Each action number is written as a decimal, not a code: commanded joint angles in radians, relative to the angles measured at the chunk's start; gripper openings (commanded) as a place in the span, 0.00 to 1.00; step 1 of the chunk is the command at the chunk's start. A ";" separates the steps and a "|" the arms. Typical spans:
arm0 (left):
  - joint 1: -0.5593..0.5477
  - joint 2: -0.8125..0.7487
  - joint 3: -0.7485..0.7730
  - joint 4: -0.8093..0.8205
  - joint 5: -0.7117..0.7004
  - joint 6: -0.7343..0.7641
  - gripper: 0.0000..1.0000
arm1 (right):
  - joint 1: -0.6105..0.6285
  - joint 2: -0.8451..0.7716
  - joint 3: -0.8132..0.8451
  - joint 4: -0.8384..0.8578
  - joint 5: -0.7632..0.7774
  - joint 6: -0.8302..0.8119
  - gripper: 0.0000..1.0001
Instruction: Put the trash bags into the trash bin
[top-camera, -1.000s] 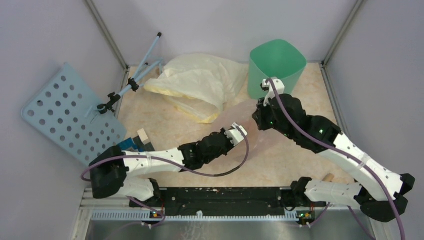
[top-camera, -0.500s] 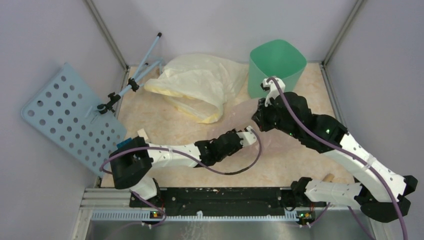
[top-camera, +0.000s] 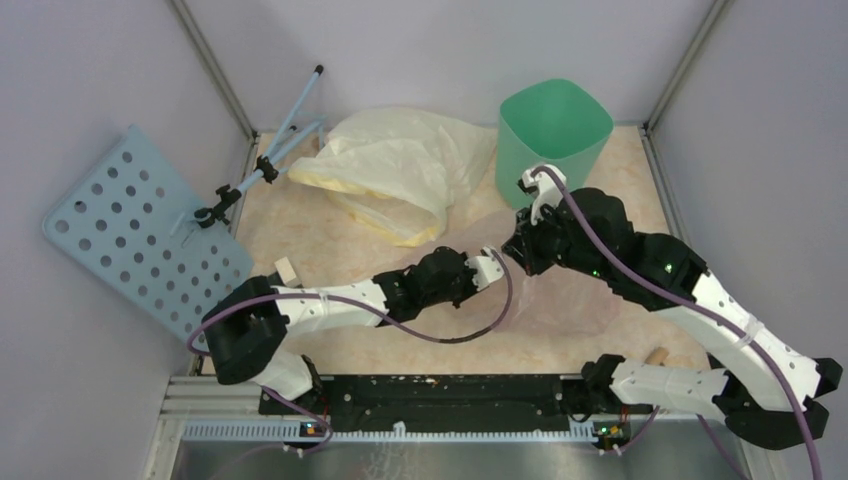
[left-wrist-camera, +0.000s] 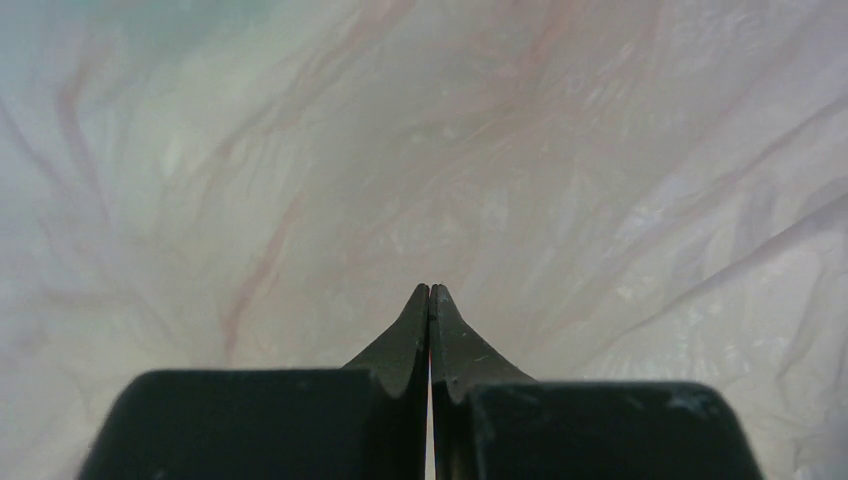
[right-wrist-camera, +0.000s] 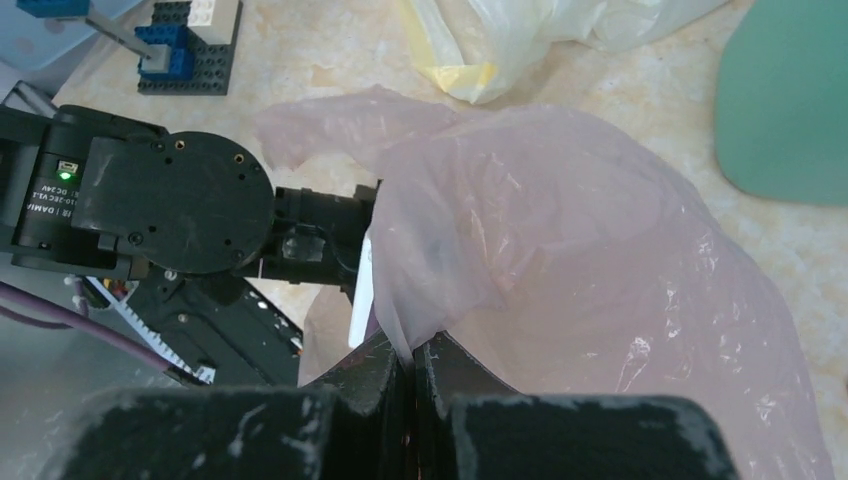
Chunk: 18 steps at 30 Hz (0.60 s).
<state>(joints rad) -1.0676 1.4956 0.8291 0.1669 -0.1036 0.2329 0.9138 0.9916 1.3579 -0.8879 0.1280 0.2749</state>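
The pink trash bag (top-camera: 575, 300) lay puffed over the middle of the table (top-camera: 330, 250), towards its right edge and short of the trash bin (top-camera: 515, 160) in the far right corner. A fold of its rim was pinched in the clenched right gripper (right-wrist-camera: 410, 352). The left gripper (left-wrist-camera: 430, 295) was closed against the film; whether any was caught could not be told. The pinch would best be kept firm, the bag raised clear of the bin's rim, and the yellow bag (top-camera: 400, 165) left undisturbed.

Yellow bag (top-camera: 400, 170) crowds bin's (top-camera: 515, 140) left; its mouth stands open
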 joint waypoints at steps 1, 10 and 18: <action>-0.020 -0.017 0.080 0.034 0.232 0.031 0.00 | 0.007 -0.013 0.031 0.024 -0.053 -0.021 0.00; -0.017 0.010 0.108 0.103 0.574 0.094 0.00 | 0.008 -0.027 0.046 0.027 -0.104 -0.038 0.00; 0.061 0.067 0.013 0.301 0.838 -0.070 0.00 | 0.007 -0.066 0.059 0.031 -0.124 -0.054 0.00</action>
<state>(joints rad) -1.0435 1.5723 0.8955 0.2577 0.5457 0.2493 0.9138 0.9428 1.3712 -0.8829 0.0193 0.2382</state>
